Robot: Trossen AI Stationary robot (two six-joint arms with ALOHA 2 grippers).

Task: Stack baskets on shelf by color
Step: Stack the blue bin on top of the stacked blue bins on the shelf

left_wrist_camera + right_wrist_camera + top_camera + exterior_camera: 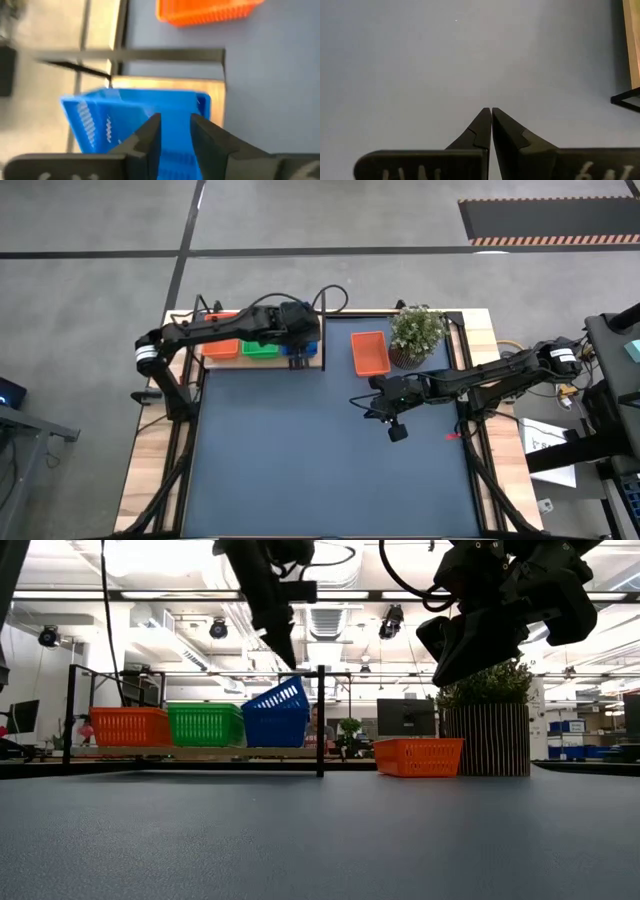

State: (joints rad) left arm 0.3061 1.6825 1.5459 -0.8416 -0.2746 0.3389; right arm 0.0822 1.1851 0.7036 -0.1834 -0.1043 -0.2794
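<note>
The light wooden shelf [322, 340] stands at the mat's far left, with a black post [321, 720]. On it stand a red-orange basket [125, 726], a green basket [205, 724] and a blue basket [275, 712] that is tilted, its post-side end raised. My left gripper [175, 117] is over the shelf, partly open above the blue basket [130, 117]. Another red-orange basket [369, 352] lies flat on the mat beside the shelf. My right gripper [491, 110] is shut and empty, raised above the mat [365, 405]. My left gripper holds nothing; the blue basket shows between the two fingers. The fingers [285, 645] come from above, slanting down. The basket is tilted, with its lower end beside the green basket on the shelf.
A potted plant [418, 335] stands at the mat's far right, next to the loose red-orange basket [418, 756]. The dark blue-grey mat [330, 470] covers most of the table. Wooden table edges show on both sides.
</note>
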